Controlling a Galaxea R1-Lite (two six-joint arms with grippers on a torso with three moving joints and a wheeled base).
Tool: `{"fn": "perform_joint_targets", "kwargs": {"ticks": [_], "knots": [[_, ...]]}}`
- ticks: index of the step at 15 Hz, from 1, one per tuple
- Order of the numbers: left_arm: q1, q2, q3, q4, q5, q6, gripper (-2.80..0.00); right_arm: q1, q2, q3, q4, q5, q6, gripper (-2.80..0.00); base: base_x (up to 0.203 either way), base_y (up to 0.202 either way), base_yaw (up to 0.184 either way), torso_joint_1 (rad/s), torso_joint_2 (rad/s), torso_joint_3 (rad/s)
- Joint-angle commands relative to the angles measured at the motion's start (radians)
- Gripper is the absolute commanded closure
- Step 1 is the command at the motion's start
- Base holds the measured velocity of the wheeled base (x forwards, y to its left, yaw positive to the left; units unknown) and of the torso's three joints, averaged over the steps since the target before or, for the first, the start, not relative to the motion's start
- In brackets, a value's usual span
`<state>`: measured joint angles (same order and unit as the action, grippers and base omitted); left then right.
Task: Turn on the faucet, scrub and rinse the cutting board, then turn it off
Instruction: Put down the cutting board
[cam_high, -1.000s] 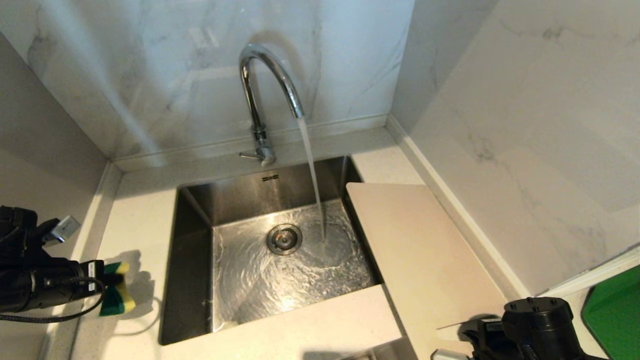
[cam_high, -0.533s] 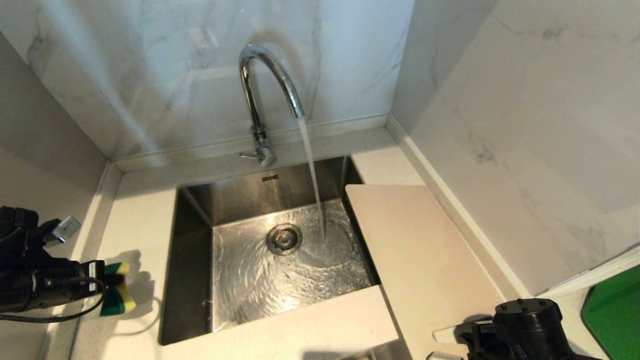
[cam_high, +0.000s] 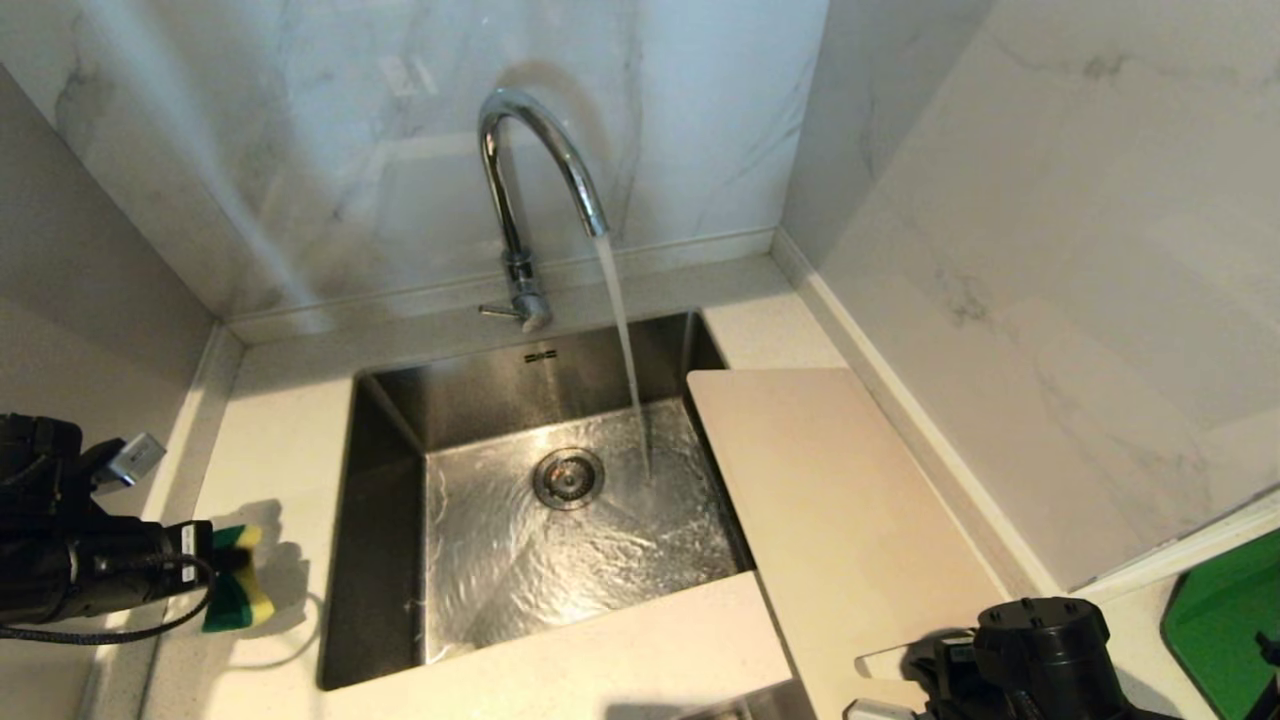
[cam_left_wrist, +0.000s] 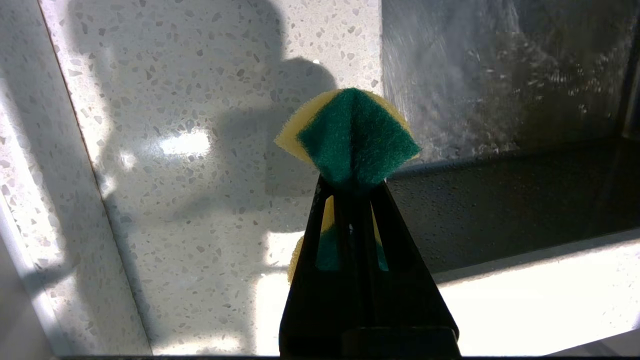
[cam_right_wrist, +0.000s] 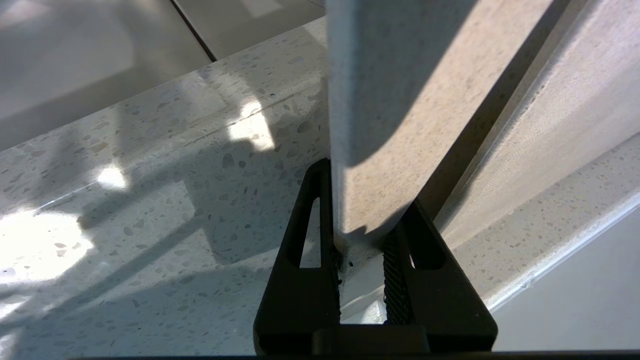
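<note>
The chrome faucet (cam_high: 530, 150) is running, and its stream (cam_high: 625, 340) falls into the sink beside the drain. The pale beige cutting board (cam_high: 830, 500) lies along the right of the sink, its left edge overhanging the basin. At the bottom right, my right gripper (cam_right_wrist: 362, 187) is shut on the board's near end (cam_right_wrist: 390, 125), holding it slightly off the counter. Over the counter left of the sink, my left gripper (cam_left_wrist: 350, 187) is shut on a green and yellow sponge (cam_left_wrist: 350, 135), which also shows in the head view as a sponge (cam_high: 238, 592).
The steel sink (cam_high: 390, 420) holds swirling water around the drain (cam_high: 568, 477). Marble walls close in behind and on the right. A green item (cam_high: 1225, 620) sits at the far right edge. Speckled counter (cam_high: 270, 440) surrounds the basin.
My right arm has moved down a little with the board's near end, and the board's far corner has stayed in about the same place. The left arm and sponge have stayed still.
</note>
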<state>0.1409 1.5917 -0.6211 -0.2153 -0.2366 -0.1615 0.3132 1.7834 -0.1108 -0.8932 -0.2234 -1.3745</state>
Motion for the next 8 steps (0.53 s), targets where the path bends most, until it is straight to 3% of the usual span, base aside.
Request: {"fn": "perform_joint_targets", "kwargs": {"ticks": [1,8], "knots": [[0.000,0.001,0.000,-0.002,-0.001,-0.001,0.00,0.003,0.005,0.002,-0.003,-0.001,-0.008,0.00,0.000,0.000,0.000,0.000,0.00,0.000],[0.000,0.005,-0.002,-0.002,-0.001,-0.001,0.00,0.004,0.002,0.008,-0.003,-0.002,-0.008,0.00,0.000,0.000,0.000,0.000,0.00,0.000]]}}
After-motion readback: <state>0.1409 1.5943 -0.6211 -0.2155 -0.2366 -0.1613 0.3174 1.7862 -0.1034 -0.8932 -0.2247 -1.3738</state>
